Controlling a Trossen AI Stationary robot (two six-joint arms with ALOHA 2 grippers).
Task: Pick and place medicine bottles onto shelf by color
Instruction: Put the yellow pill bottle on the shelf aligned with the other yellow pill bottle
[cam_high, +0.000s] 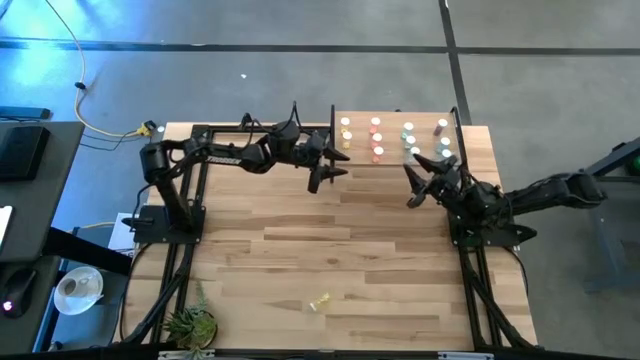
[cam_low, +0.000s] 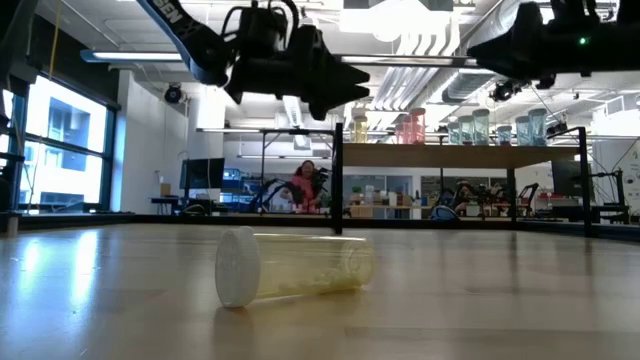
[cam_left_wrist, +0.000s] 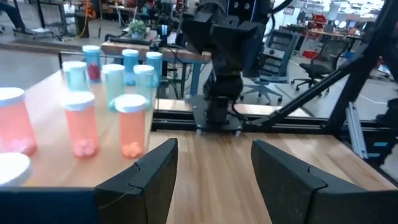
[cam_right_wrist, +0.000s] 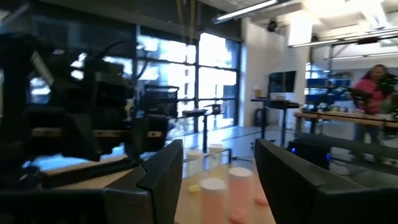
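Yellow is the one colour not yet fully sorted: a yellow bottle (cam_low: 293, 276) lies on its side on the tabletop (cam_high: 330, 250), well apart from both grippers and far below them, near the front edge. The other bottles (cam_high: 377, 139) stand upright on the shelf (cam_high: 395, 150) in colour rows: yellow, pink-red, teal-green, mostly blue.

Risks, as judged from this state:
- A bottle on its side can roll when a jaw touches it first on one side. It may escape toward the tabletop edge.
- The cylinder is small and smooth. A grip off its middle may squeeze it out.
- The left gripper (cam_high: 322, 160) hangs just beside the shelf edge, with the pink-red bottles (cam_left_wrist: 81, 124) close ahead of its jaws. A careless swing may topple them.
- The right gripper (cam_high: 425, 178) hangs just in front of the shelf on the far side. The same hazard applies to the bottles nearest it.
- Placing the yellow bottle into a crowded row may knock its neighbours.

Jaw state: the left jaws stand apart, holding and touching nothing. The right jaws also stand apart, empty, touching nothing.
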